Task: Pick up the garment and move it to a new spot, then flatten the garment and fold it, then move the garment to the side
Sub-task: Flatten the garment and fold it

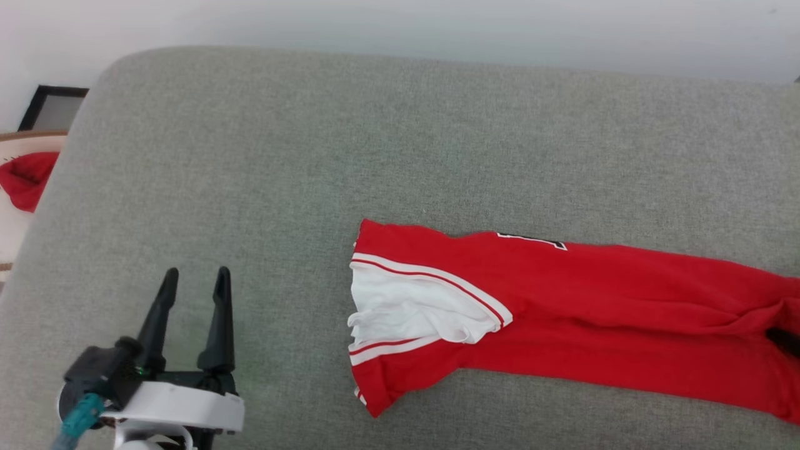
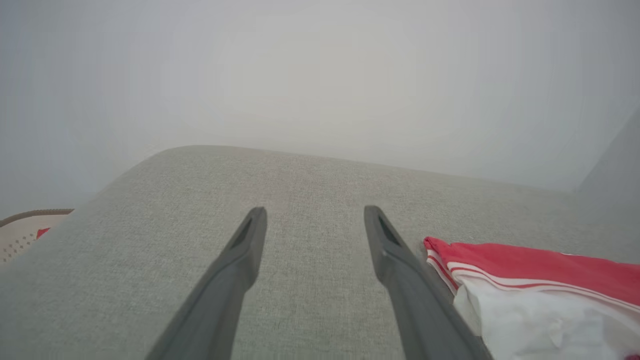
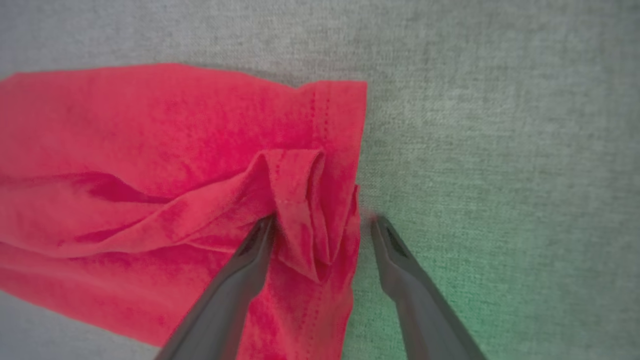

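Two grippers, both spread wide, both empty, and that says a lot about where we are. The garment lies on the grey cushion as a long narrow band. It runs from the centre of the head view out to the right edge, with the white sleeve bunched on top at its left end and a sliver of black lettering peeking along the upper edge. That reads to me as a lengthwise fold made and a crosswise one to come. The left gripper sits at the lower left of the head view, holding nothing. In its own wrist view the right-hand finger stands just beside the striped trim, but the gripper is still too high and too far left to take that end. The right gripper works the far end. In its wrist view one finger sits over red cloth beside a raised fold at the hem, and the other is over bare cushion, so the open jaws straddle the hem edge. Whether the tips actually press on the cloth, the blur won't let me say. I'd judge this a line-up for a pinch on the hem. The small red lump of cloth at the far left edge of the head view lies off the cushion, well apart from the action.
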Robot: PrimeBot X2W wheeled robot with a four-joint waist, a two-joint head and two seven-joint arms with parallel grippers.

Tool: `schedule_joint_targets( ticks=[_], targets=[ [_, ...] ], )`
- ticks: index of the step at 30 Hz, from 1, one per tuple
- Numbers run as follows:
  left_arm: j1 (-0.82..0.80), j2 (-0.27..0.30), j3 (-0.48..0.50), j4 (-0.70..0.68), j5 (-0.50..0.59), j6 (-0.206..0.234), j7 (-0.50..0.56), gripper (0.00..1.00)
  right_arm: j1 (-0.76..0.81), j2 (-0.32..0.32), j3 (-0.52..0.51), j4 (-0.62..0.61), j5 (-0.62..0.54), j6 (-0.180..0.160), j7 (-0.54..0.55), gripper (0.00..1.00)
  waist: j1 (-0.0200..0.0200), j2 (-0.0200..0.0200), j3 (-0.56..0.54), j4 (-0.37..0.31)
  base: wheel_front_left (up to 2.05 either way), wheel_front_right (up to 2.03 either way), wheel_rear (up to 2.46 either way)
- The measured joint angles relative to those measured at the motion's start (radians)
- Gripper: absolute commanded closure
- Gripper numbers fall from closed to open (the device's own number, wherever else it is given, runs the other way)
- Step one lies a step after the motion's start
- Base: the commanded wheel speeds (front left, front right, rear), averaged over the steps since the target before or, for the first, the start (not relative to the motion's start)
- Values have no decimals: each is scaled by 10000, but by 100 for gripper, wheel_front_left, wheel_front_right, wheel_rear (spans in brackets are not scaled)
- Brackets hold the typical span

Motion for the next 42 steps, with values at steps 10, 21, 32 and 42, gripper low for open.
schedule_joint_targets(
  ticks=[10, 21, 32, 42],
  targets=[
    [-281, -453, 199, 439, 508, -230, 0, 0, -318, 36, 113, 31, 10, 4, 188, 100, 0, 0, 342, 14, 0, 0, 0],
    [-242, -282, 418, 322, 562, -263, 0, 0, -398, -88, -756, 314, -48, 15, -339, 100, 0, 0, 383, -271, 0, 0, 0],
    [-136, -88, 732, 25, 648, -268, 0, 0, -651, -1394, -2541, 1498, -610, 4, -991, 100, 0, 0, 738, -742, 0, 0, 0],
    [-160, 104, 738, -100, 619, -268, 0, 0, -1185, -2127, -3097, 2387, -1141, 2, -1507, 100, 0, 0, 1000, -1058, 0, 0, 0]
  ],
)
